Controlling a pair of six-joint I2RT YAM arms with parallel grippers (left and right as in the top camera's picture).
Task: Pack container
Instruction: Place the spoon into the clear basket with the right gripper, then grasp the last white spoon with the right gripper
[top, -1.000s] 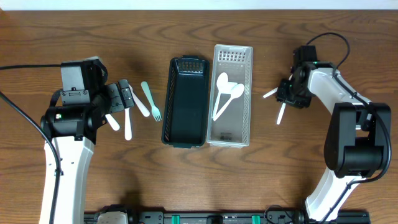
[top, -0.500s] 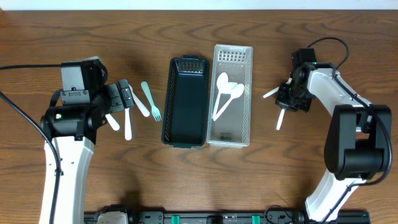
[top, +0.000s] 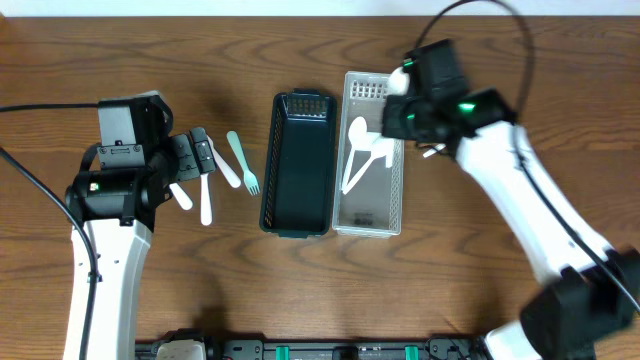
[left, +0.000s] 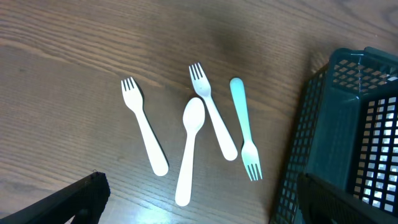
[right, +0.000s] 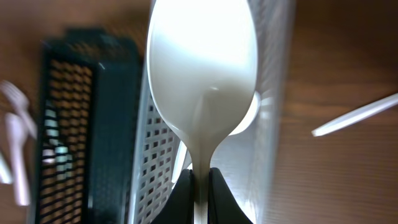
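Found the left gripper (top: 197, 155) spread wide and empty, near loose forks (left: 144, 127). Further right, saw the right gripper (right: 200, 186) pinched tight on the handle of the spoon (right: 202, 68), over the white basket (top: 385, 205). Noted its bowl straight out beyond the fingertips, long axis roughly along the basket's length.

Two slotted baskets stand side by side, touching, at mid-table: a dark basket (top: 270, 190) on the left and a clear basket (top: 399, 205) on the right, where two white spoons (top: 357, 142) lie overlapping. A third white spoon (right: 202, 74), pinched by its handle in the right gripper (right: 199, 186), hangs over the clear basket's far end. Left of the dark basket a teal fork (left: 244, 134), two white forks (left: 144, 134) and a single spoon (left: 188, 149) lie close together on the wood. A white handle (right: 354, 115) rests right of the clear basket.
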